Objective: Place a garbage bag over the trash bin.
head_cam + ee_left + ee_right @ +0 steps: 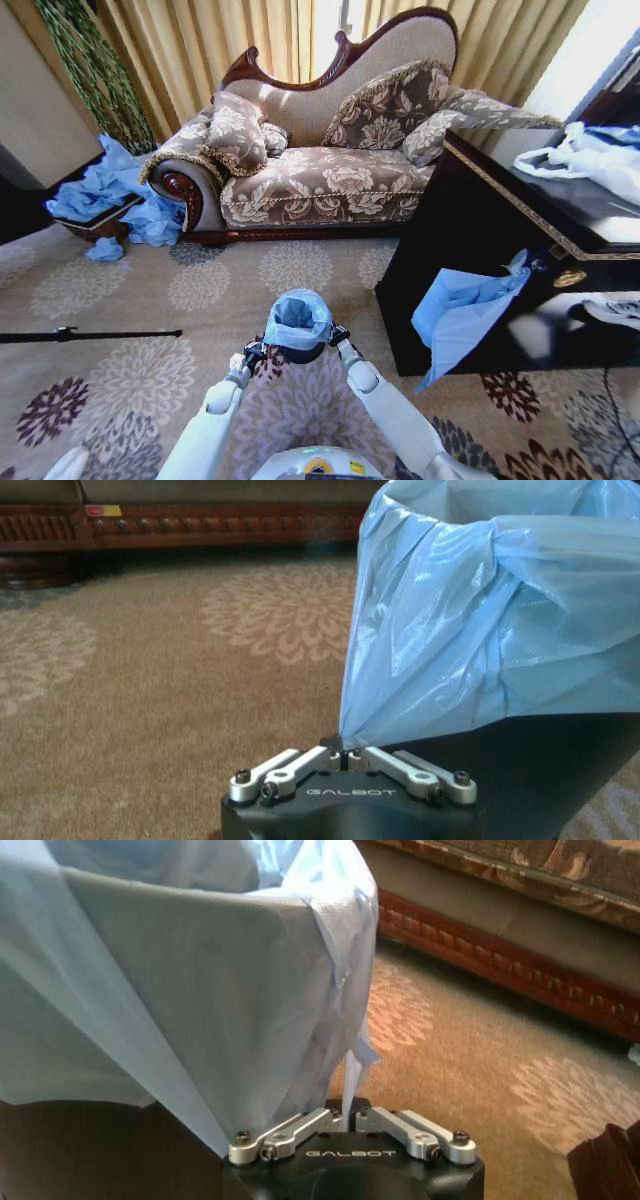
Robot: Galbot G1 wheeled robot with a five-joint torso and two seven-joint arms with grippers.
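— Where's the trash bin point(300, 352)?
— On the carpet point(150, 300), between both arms, the garbage bag point(297, 320) draped over its rim.
— And the arms?
— Reaching forward. The left gripper point(343, 756) pinches the bag's hem; the right gripper point(345, 1116) is clamped on the opposite hem.

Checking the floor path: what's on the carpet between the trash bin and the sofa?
Bare patterned carpet lies between the trash bin and the sofa, as the head view shows.

Daylight glares through the curtains point(250, 40); wide-angle bending at edges, wrist views soft.
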